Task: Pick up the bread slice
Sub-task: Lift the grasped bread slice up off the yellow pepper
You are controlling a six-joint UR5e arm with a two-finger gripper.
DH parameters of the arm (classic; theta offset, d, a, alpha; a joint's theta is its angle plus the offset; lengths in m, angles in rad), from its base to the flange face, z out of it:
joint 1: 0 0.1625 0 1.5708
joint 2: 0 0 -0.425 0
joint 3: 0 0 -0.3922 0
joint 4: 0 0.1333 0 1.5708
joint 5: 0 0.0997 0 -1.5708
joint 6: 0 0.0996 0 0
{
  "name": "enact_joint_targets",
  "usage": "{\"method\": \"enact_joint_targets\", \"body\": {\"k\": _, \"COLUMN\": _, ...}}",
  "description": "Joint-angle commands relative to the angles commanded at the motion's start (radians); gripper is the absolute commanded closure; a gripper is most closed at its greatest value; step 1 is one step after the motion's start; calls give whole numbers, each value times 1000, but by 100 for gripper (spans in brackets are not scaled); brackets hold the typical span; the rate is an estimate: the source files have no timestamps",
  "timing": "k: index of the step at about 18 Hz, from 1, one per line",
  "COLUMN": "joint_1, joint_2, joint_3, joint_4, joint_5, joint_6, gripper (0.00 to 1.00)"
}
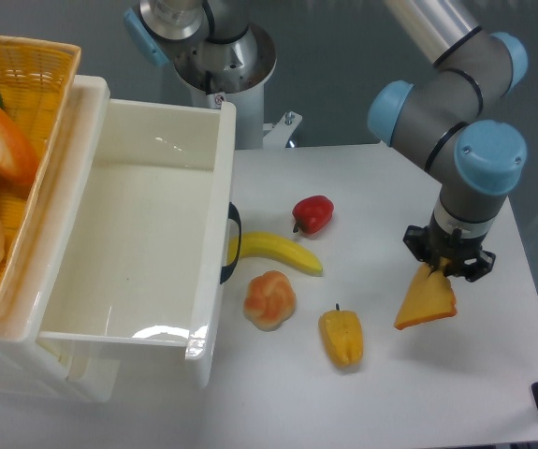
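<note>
The bread slice [426, 301] is golden orange with a darker crust edge. It hangs tilted over the right part of the white table [493, 374], held by its upper corner. My gripper [444, 269] points straight down and is shut on that corner. Its fingertips are mostly hidden behind the black wrist ring and the slice. The slice is well clear of the other food items to its left.
A yellow bell pepper [341, 337], a pale-orange knotted bun [269, 299], a banana [276, 251] and a red pepper [313, 213] lie mid-table. A large white open drawer [138, 234] fills the left, with a wicker basket [25, 103] to the left of it.
</note>
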Motion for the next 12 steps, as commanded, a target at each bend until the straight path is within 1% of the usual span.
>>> {"method": "enact_joint_targets", "body": {"k": 3, "joint_1": 2, "joint_2": -5, "joint_3": 34, "joint_4": -2, "joint_5": 69, "joint_6": 72, "gripper": 100}}
{"method": "enact_joint_targets", "body": {"k": 6, "joint_1": 2, "joint_2": -9, "joint_3": 74, "joint_4": -64, "joint_5": 68, "joint_6": 118, "gripper": 100}}
{"method": "enact_joint_targets", "body": {"k": 12, "joint_1": 5, "joint_2": -3, "joint_3": 81, "joint_4": -74, "joint_5": 54, "joint_6": 155, "gripper": 100}}
